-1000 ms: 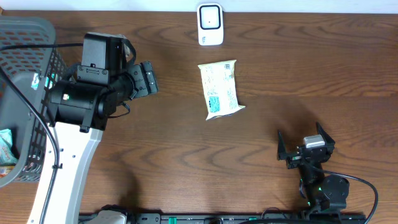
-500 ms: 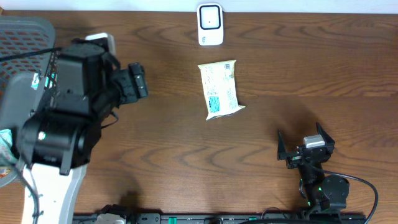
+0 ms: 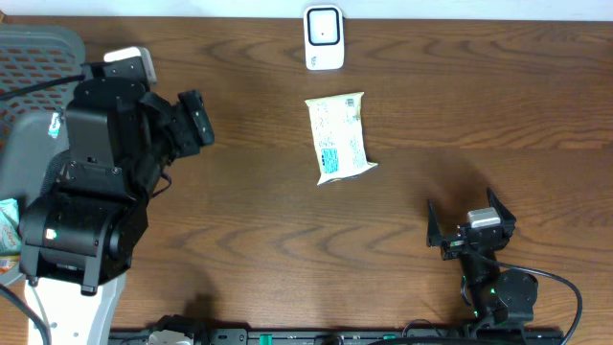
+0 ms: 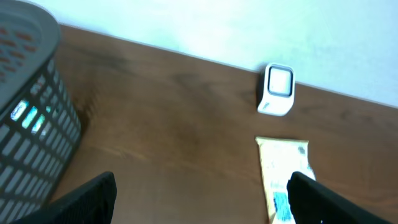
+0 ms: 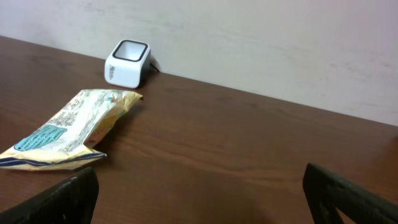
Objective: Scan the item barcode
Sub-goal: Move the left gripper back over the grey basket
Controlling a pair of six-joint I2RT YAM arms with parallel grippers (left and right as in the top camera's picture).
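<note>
The item, a yellow-and-white snack packet (image 3: 340, 137) with a blue patch, lies flat mid-table. A white barcode scanner (image 3: 324, 37) stands just beyond it at the far edge. My left gripper (image 3: 199, 120) hovers open and empty, well left of the packet and pointing toward it. In the left wrist view the packet (image 4: 283, 171) and scanner (image 4: 277, 90) lie ahead, to the right of the left gripper (image 4: 200, 205). My right gripper (image 3: 467, 218) rests open near the front right. Its wrist view shows the packet (image 5: 65, 127) and scanner (image 5: 127, 63) far ahead on the left of the right gripper (image 5: 202, 199).
A grey mesh basket (image 3: 29, 115) holding some packaged goods stands at the table's left edge, right beside the left arm; the left wrist view shows the basket (image 4: 28, 112) close on its left. A pale wall runs behind the scanner.
The left arm has drawn back to the left, toward the basket, its gripper still open and empty. The packet, scanner and right arm have not moved.
</note>
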